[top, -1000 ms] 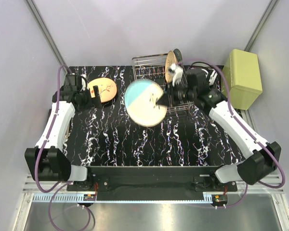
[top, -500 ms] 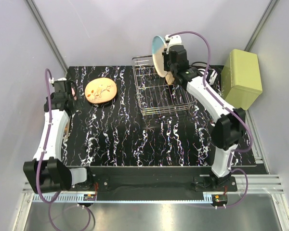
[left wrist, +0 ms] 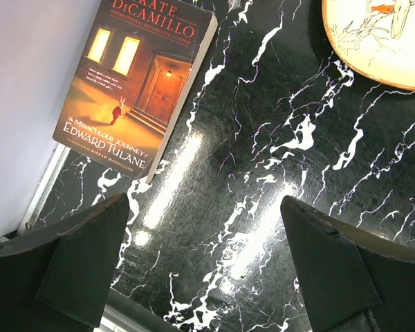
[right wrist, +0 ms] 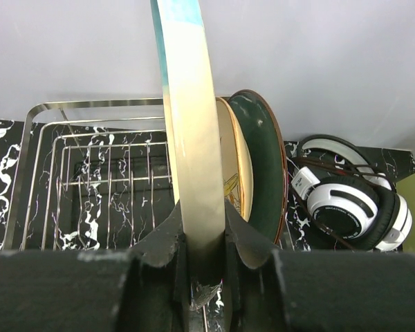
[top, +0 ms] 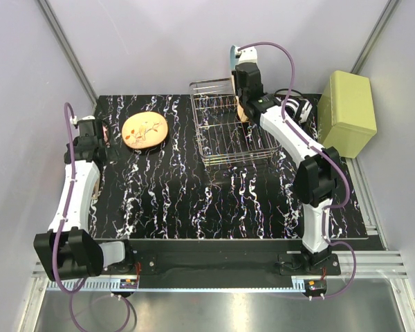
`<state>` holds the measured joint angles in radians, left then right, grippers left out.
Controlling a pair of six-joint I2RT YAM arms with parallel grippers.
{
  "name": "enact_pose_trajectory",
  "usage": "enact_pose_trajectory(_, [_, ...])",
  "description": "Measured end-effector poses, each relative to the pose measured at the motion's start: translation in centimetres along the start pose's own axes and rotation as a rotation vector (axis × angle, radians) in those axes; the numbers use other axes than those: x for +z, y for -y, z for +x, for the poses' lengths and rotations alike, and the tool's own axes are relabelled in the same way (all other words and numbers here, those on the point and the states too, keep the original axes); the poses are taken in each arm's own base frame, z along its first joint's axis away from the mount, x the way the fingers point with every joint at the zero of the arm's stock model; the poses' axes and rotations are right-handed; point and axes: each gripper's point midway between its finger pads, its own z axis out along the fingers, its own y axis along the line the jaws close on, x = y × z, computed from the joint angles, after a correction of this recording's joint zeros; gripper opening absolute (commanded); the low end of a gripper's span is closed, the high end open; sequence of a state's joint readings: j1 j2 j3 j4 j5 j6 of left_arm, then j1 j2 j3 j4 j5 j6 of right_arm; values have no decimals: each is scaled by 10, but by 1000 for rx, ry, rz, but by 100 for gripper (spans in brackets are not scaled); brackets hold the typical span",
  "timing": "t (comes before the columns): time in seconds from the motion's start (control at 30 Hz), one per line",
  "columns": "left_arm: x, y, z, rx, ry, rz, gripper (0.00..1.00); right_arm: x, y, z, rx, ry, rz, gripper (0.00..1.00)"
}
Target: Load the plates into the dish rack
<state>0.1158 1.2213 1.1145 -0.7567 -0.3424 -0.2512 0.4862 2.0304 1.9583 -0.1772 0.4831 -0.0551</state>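
Note:
My right gripper [top: 242, 75] is shut on the rim of a cream plate with a pale blue part [right wrist: 192, 131], held upright and edge-on above the back right of the dish rack [top: 214, 142]. Right behind it a tan plate [right wrist: 236, 173] and the dark teal plate [right wrist: 264, 162] stand upright in the rack [right wrist: 90, 173]. Another tan twig-motif plate [top: 144, 130] lies flat on the table to the left of the rack; it also shows in the left wrist view [left wrist: 380, 41]. My left gripper [left wrist: 207, 273] is open and empty over the table's left edge [top: 91, 130].
A paperback book [left wrist: 138, 76] lies at the table's left edge beside my left gripper. White headphones [right wrist: 349, 200] lie right of the rack. A pale green box [top: 347, 112] stands at the far right. Purple walls close the back and sides.
My right gripper has swung the held plate from tilted to upright and edge-on, closer to the standing plates. The left arm has moved to the left.

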Motion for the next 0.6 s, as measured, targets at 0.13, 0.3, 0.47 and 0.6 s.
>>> enact_pose_trajectory(0.13, [4,-2,1,16,-12,-20,98,4,-1,1,1,6,7,0])
enact_pose_trajectory(0.3, [7,-5,-6,35,-8,-42,99,19,-6,21,-15,-22,16,0])
enact_pose_trajectory(0.47, [8,-5,-6,45,-9,-43,99,35,-13,53,-45,-77,17,0])
enact_pose_trajectory(0.6, [11,-3,-4,47,-22,-41,99,41,-18,58,-42,-80,8,0])
